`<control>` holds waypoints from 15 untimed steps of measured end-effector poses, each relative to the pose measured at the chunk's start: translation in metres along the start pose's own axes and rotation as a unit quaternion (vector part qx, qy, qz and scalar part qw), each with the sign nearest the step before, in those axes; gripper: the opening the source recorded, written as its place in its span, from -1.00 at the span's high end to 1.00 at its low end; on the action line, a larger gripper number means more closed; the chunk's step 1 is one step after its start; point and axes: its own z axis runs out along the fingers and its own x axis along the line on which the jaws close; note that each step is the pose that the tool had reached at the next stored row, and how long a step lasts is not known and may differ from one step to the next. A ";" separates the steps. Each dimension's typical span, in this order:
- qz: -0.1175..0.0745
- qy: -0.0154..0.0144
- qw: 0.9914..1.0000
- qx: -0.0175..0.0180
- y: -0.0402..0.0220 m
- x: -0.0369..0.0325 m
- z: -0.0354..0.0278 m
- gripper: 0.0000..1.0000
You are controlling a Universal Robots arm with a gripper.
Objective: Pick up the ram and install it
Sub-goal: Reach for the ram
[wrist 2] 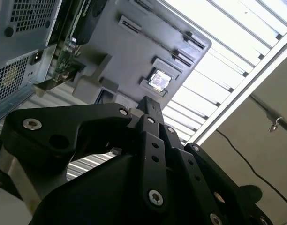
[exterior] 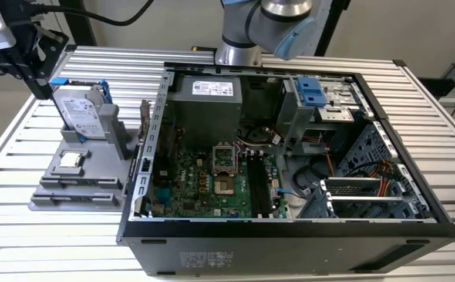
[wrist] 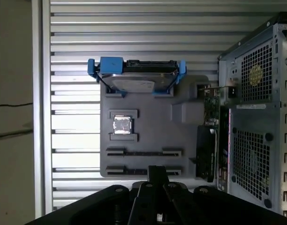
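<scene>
The ram is hidden; no blue-green stick shows in any view. My gripper point(exterior: 37, 82) hangs above the far end of the grey parts holder point(exterior: 63, 197), at the exterior view's left. Its black fingers point(wrist: 155, 172) meet in one narrow bar with nothing between them. They show the same way in the second wrist view, where the gripper point(wrist 2: 150, 107) points at the holder point(wrist 2: 134, 51). The holder's two long slots point(wrist: 143, 153) look bare. The open computer case point(exterior: 290, 235) lies beside it, with dark memory slots point(exterior: 260, 182) on the green motherboard point(exterior: 204, 176).
A silver hard drive in a blue frame point(exterior: 82, 114) stands at the holder's far end, with a small square processor chip point(exterior: 72, 158) in front of it. A green card point(wrist: 210, 131) stands on edge between the holder and the case. The arm's base point(exterior: 239, 53) rises behind the case on the slatted table point(exterior: 23, 247).
</scene>
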 end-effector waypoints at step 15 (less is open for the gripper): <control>-0.004 0.000 1.000 0.000 -0.0222 0.0006 -0.0001 1.00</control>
